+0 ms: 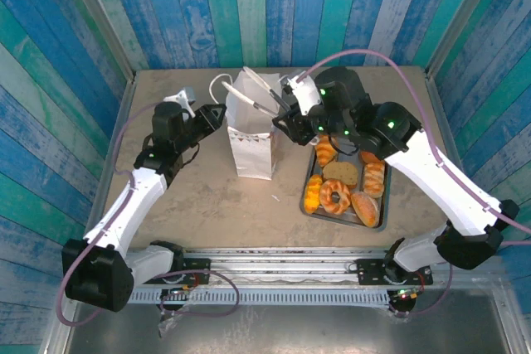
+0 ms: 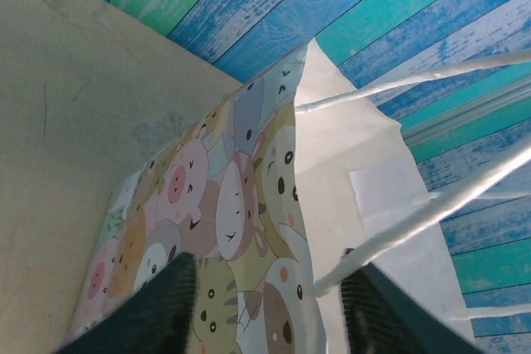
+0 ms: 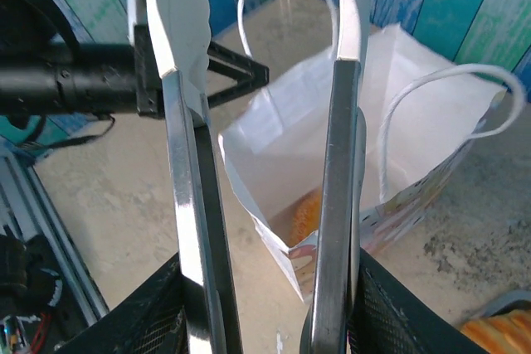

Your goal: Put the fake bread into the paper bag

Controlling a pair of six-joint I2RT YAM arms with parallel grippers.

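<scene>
The paper bag (image 1: 251, 134) stands open in mid-table; its side (image 2: 236, 205) carries cartoon animals. My left gripper (image 1: 214, 118) is at the bag's left side, open, its fingers (image 2: 158, 312) straddling the bag's upper edge without pinching it, a cord handle (image 2: 398, 234) beside the right finger. My right gripper (image 1: 286, 118) holds metal tongs (image 3: 336, 205), whose two arms reach apart over the bag's mouth (image 3: 332, 113) with nothing between them. One orange piece of fake bread (image 3: 303, 213) lies inside the bag. Several more pieces (image 1: 335, 196) sit on the tray.
The grey metal tray (image 1: 304, 207) lies right of the bag, under my right arm. Blue-green plank walls close the table at the back and both sides. Bare tabletop (image 1: 207, 196) lies in front of the bag and to its left.
</scene>
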